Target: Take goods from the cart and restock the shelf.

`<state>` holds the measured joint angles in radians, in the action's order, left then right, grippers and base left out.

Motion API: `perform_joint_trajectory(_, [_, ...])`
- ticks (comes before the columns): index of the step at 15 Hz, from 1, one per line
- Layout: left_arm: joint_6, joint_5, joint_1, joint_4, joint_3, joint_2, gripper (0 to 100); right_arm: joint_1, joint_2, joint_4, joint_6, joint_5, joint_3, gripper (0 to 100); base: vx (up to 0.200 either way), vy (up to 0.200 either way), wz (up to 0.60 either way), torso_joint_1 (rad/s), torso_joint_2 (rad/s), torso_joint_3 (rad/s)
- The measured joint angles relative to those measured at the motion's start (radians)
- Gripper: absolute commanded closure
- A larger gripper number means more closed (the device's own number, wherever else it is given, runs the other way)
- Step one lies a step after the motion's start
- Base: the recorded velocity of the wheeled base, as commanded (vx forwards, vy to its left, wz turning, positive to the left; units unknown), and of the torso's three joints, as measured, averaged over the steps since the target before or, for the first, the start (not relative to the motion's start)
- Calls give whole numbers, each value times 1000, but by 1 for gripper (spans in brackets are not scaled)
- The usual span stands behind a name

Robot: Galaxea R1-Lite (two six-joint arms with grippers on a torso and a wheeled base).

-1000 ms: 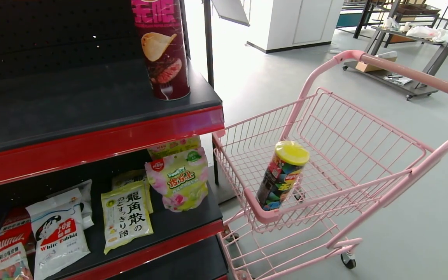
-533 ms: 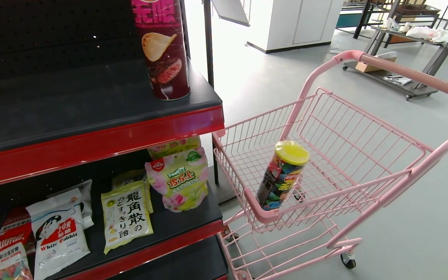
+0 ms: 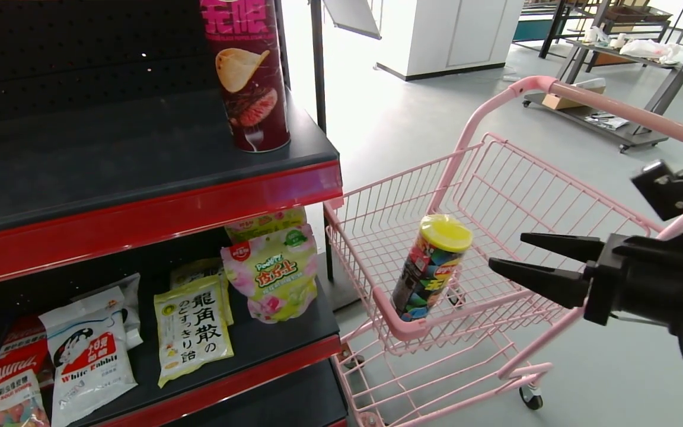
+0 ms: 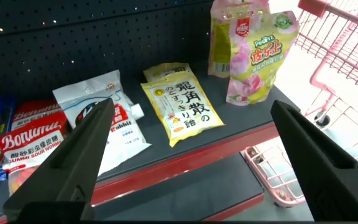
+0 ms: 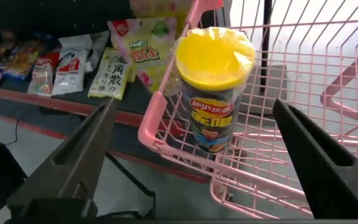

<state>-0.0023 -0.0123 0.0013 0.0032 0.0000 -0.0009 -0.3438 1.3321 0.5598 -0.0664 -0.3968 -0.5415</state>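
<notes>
A chip can with a yellow lid (image 3: pixel 431 267) stands tilted in the pink cart (image 3: pixel 495 196), against its front rim. My right gripper (image 3: pixel 510 255) hovers open over the cart's right side, fingertips pointing at the can, a short gap away. In the right wrist view the can (image 5: pixel 215 87) sits centred between the open fingers (image 5: pixel 79 162). A dark red chip can (image 3: pixel 249 74) stands on the black upper shelf (image 3: pixel 110 154). My left gripper (image 4: pixel 191 155) is open in front of the lower shelf (image 4: pixel 185 158), facing the snack bags.
The lower shelf (image 3: pixel 270 338) holds a yellow-green candy bag (image 3: pixel 190 329), a white bag (image 3: pixel 89 356), a pink-green pouch (image 3: pixel 273 276) and red packs (image 3: pixel 6 379). Grey floor lies behind the cart, with a white cabinet (image 3: pixel 454 32) and metal racks (image 3: pixel 614 53) farther back.
My right arm has come into the head view from the right edge and now reaches over the cart toward the yellow-lidded can. The can and shelf goods have not moved.
</notes>
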Motion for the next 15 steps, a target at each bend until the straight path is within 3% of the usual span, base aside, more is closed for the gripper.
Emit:
perform_joint_trajectory(5, [4, 0, 0, -1, 0, 0, 0, -30, 126, 42, 18, 3, 4, 0, 0, 0, 0, 0, 0, 0])
perform_joint_trajectory(15, [4, 0, 0, -1, 0, 0, 0, -35, 376, 280, 34, 9, -13, 0, 0, 0, 0, 0, 0, 0])
